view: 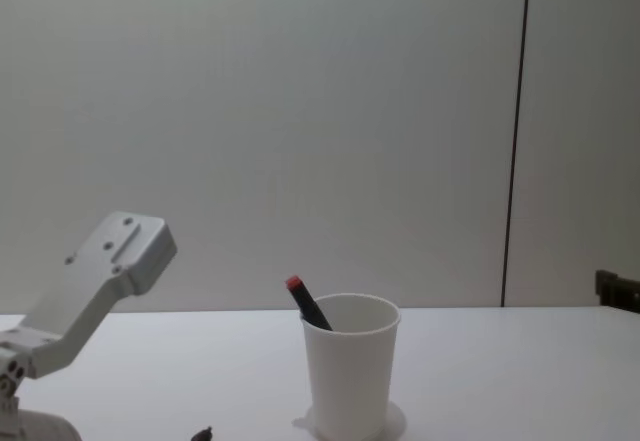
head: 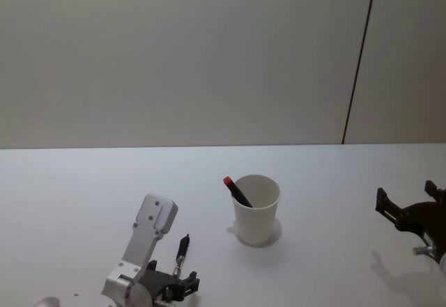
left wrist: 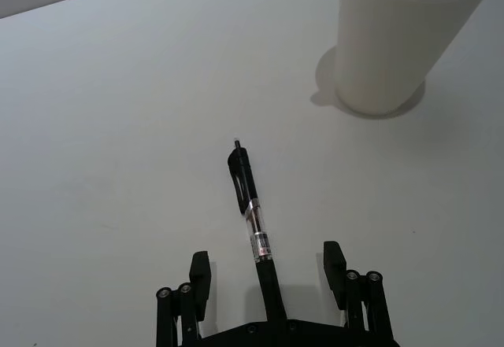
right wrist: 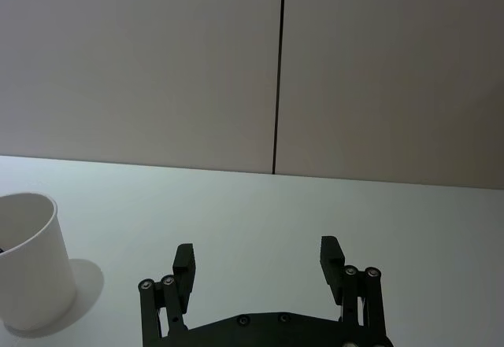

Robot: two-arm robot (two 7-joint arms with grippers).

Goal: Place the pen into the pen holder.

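A bare white table [head: 83,195] runs wide, and a plain pale wall [head: 174,56] rises behind the table's far edge. A thin dark seam [head: 359,63] drops straight to that edge, right of the table's middle. A red-tipped pen [head: 237,191] stands tilted near the middle.

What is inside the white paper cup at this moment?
A dark pen with a red end leans inside the pen holder, its top sticking out above the rim. The cup wall covers its lower part and the bottom, so anything else there cannot be seen.
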